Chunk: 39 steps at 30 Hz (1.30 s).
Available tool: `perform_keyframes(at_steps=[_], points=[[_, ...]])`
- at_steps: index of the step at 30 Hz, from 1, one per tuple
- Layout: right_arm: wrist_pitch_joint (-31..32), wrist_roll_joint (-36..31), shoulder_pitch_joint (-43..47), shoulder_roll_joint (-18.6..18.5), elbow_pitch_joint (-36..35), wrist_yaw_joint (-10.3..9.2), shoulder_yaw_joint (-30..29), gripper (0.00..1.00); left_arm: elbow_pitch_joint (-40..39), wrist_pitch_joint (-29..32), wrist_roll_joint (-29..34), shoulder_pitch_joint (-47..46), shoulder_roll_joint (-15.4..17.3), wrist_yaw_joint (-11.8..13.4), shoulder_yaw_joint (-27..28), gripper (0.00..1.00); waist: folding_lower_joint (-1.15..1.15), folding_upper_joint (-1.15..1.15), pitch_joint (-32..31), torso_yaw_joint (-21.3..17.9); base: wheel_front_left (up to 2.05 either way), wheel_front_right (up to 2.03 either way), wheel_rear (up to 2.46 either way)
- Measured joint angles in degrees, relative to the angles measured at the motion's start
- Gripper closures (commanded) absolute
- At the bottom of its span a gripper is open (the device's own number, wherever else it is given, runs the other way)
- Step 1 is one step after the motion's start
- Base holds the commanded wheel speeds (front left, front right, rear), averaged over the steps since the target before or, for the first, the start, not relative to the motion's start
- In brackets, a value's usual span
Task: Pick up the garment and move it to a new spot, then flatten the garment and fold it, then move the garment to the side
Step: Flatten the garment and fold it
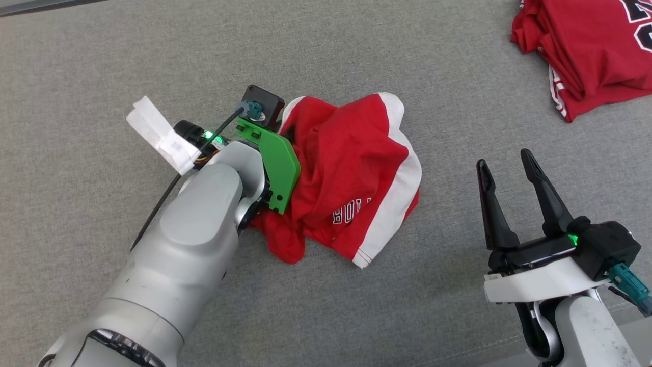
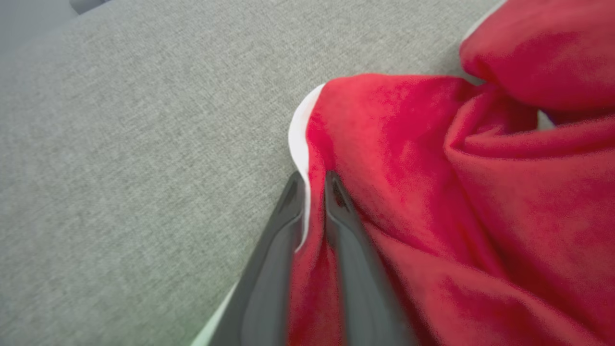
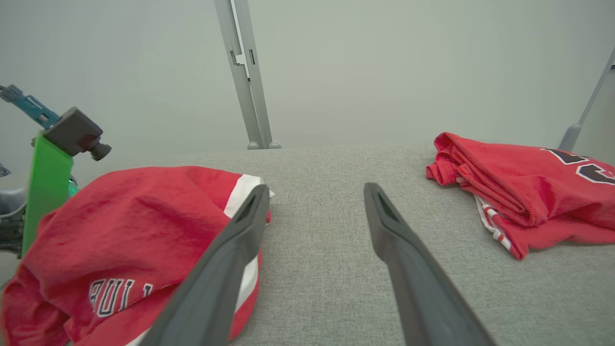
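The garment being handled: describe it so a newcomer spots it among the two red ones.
On the grey cloth surface, look near the middle, by the left gripper. The crumpled red garment there has white trim and lettering; the other red garment, at the far right corner, lies folded.

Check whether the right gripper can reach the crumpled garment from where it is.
Probably yes. The right gripper stands open, with bare grey surface between it and the garment. The left gripper pinches the garment's opposite side, out of its path.
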Motion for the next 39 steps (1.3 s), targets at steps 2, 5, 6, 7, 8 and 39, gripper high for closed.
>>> perform_keyframes(at_steps=[2, 5, 6, 7, 8, 39], points=[[0.0, 0.0, 0.0, 0.1, 0.2, 0.00, 0.0, 0.00, -1.0, -4.4, -0.2, 0.0, -0.1, 0.0, -1.6, 1.00, 0.00, 0.00, -0.4, 0.0, 0.00, 0.00, 0.00], [0.0, 0.0, 0.1, 0.1, 0.4, 0.00, 0.2, 0.00, -3.9, -12.4, 0.1, -1.6, 0.0, -0.1, -4.4, 1.00, 0.00, 0.00, -1.5, -0.1, 0.00, 0.00, 0.00], [0.0, 0.0, 0.2, 0.1, 0.6, 0.00, 0.4, 0.00, -5.3, -15.2, 0.0, -2.9, -0.1, -0.1, -4.9, 1.00, 0.00, 0.00, -2.0, -0.1, 0.00, 0.00, 0.00], [0.0, 0.0, 0.3, 0.1, 0.8, 0.00, 0.5, 0.00, -6.7, -17.2, 0.0, -4.1, -0.1, -0.1, -5.6, 1.00, 0.00, 0.00, -2.4, -0.2, 0.00, 0.00, 0.00], [0.0, 0.0, 0.5, 0.1, 0.9, 0.00, 0.5, 0.00, -8.1, -19.7, 0.0, -5.5, -0.1, -0.2, -6.1, 1.00, 0.00, 0.00, -3.0, -0.2, 0.00, 0.00, 0.00], [0.0, -0.6, 4.7, -1.1, 1.1, 0.00, -2.8, 0.00, -34.8, -25.0, 11.9, 33.1, 17.5, 7.6, 11.3, 1.00, -0.01, 0.00, -7.4, 6.6, 0.00, 0.00, 0.00]])
